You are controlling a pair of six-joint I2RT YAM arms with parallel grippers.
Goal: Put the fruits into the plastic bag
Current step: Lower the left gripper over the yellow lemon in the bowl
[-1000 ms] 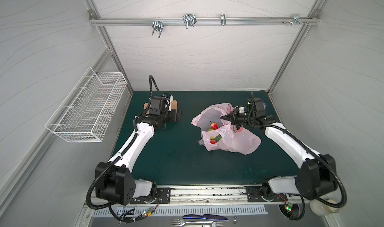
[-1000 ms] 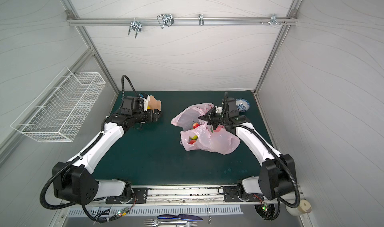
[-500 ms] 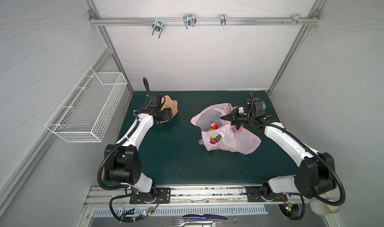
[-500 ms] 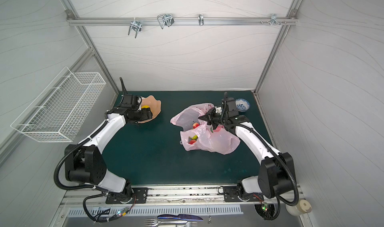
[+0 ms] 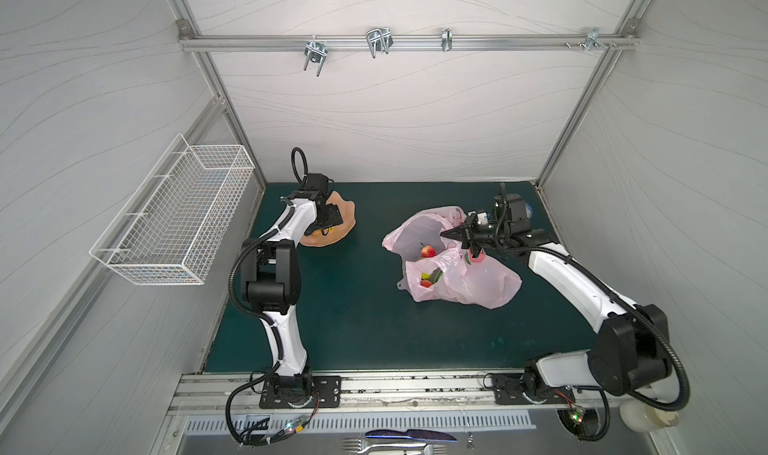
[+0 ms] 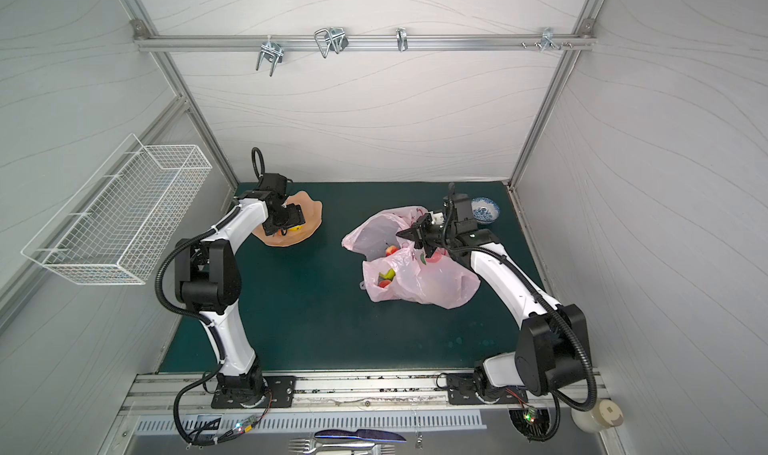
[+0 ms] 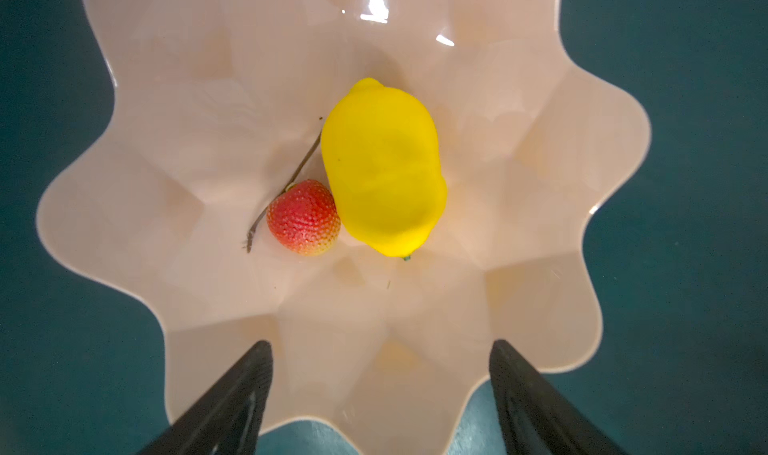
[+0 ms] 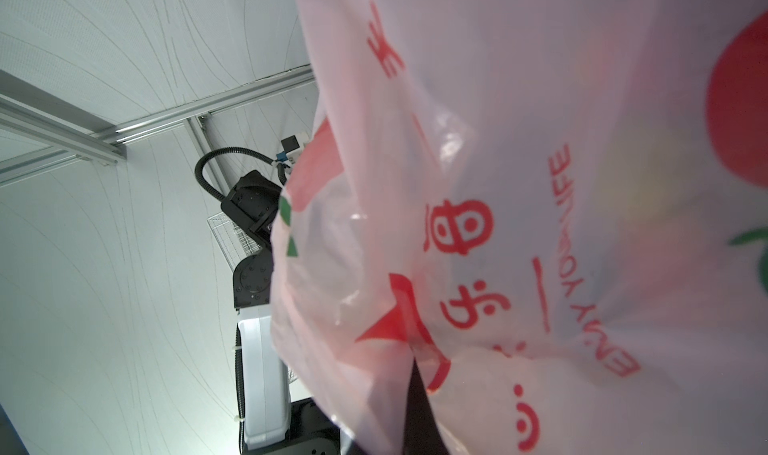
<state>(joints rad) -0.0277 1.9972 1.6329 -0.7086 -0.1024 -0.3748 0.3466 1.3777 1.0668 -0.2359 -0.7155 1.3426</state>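
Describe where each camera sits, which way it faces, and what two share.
Both top views: high in front, looking down on the table; left arm, right arm, bag, dish.
Left wrist: above the dish, looking straight down at lemon and strawberry; open left gripper shows.
Right wrist: low beside the bag, looking across and up; right gripper shut on the bag, left arm beyond.
Shared: the dish, in top and left wrist views.

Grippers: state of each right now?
Left gripper: open, empty, above the peach-coloured scalloped plastic dish.
Right gripper: shut on the thin translucent pale-pink plastic bag.
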